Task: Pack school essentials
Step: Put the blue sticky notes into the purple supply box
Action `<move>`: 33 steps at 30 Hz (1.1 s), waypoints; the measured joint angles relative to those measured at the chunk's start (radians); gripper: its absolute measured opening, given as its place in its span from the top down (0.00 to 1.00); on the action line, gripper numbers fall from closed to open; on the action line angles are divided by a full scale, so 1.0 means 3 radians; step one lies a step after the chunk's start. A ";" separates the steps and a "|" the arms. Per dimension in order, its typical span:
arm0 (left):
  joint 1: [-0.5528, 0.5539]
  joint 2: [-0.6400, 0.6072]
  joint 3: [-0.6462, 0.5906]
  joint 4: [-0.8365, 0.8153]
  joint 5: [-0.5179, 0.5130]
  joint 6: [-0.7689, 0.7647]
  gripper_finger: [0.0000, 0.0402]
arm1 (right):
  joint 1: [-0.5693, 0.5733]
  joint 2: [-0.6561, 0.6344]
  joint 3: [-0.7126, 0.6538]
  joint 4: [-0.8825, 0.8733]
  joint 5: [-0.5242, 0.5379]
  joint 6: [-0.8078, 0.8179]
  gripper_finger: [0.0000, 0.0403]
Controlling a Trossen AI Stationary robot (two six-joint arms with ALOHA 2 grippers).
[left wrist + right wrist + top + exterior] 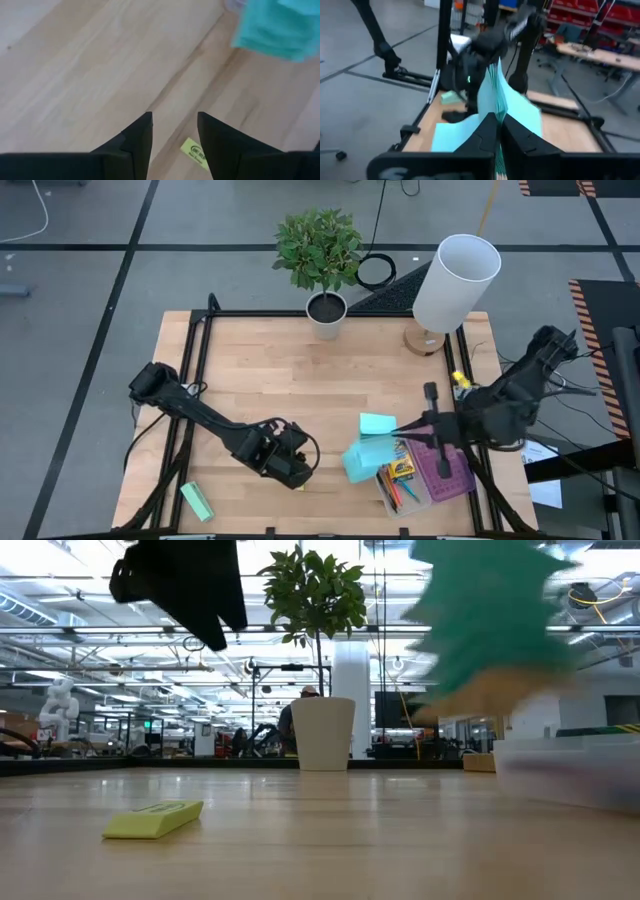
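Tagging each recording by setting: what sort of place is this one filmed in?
Most likely a robotics lab or workshop hall: a butcher-block table on a taped concrete floor, open ceiling beams over rows of workstations, and red parts bins on shelves behind.

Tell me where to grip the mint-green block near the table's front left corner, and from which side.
The mint-green block lies flat and alone on the table, a long thin slab. Probably best to come straight down with the left gripper, open and nearest, and pinch across its two long edges near the middle; its low height leaves little to grab from the side.
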 joint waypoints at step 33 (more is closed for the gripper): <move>-0.0001 0.0000 -0.0181 0.0383 0.0316 -0.0361 0.60 | 0.1318 0.0115 0.0758 -0.0811 0.0364 0.0417 1.00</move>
